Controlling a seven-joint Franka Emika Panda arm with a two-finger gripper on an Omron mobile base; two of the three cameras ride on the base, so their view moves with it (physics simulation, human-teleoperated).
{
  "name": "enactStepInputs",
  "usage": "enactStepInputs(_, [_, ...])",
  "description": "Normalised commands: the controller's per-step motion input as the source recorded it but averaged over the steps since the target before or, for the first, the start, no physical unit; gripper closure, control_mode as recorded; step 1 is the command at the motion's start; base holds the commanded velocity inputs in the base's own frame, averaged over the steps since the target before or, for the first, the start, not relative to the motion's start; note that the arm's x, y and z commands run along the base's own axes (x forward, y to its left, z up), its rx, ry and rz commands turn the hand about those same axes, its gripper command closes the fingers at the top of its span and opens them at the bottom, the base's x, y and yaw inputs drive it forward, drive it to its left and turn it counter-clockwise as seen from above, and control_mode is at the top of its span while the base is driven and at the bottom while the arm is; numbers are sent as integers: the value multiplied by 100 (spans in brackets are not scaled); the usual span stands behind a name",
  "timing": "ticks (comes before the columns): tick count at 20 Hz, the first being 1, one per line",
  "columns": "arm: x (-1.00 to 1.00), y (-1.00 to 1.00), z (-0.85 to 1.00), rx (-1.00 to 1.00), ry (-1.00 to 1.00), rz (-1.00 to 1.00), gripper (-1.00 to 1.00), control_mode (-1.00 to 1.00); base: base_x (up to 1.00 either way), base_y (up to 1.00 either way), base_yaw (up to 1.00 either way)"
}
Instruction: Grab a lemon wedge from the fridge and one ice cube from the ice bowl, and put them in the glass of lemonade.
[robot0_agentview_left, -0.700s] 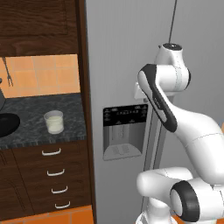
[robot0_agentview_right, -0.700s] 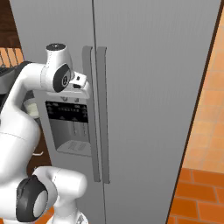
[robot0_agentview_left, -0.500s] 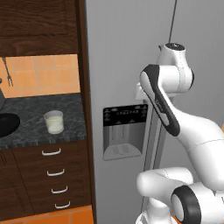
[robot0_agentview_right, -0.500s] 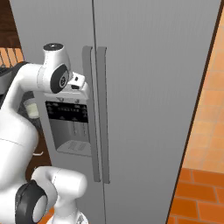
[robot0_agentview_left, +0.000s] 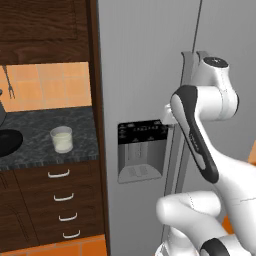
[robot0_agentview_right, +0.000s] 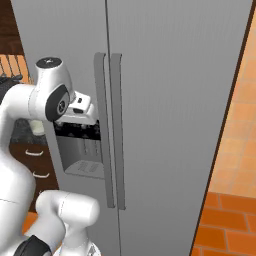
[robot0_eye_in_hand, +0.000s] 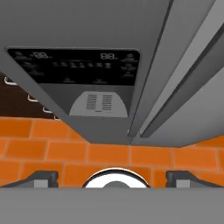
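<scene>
Fridge (robot0_agentview_right: 170, 100) doors closed; right base view has both bar handles (robot0_agentview_right: 109, 130), hand view the dispenser panel (robot0_eye_in_hand: 76, 65) close up. Left base view adds the bench (robot0_agentview_left: 45, 145): lemonade glass (robot0_agentview_left: 61, 139), black bowl (robot0_agentview_left: 7, 142) at its left. Tool (robot0_eye_in_hand: 111, 176) spread wide, empty, facing the dispenser.

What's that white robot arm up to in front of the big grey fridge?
The robot has its gripper raised in front of the closed fridge, close to the left door's long handle and just above the dark dispenser panel. The gripper is open and holds nothing. Both fridge doors are shut, so nothing has been fetched yet. Off to the side, the glass of lemonade sits on the dark counter, with the black ice bowl beside it.
</scene>
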Motion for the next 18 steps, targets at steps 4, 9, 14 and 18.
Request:
enactStepInputs(4, [-51,-4,0,4,0,0,-100,-100,0,0,0])
enactStepInputs(9, [-37,-7,0,4,0,0,-100,-100,0,0,0])
enactStepInputs(14, [-15,-15,0,1,0,0,-100,-100,0,0,0])
enactStepInputs(18, [0,-25,0,0,0,0,-100,-100,0,0,0])
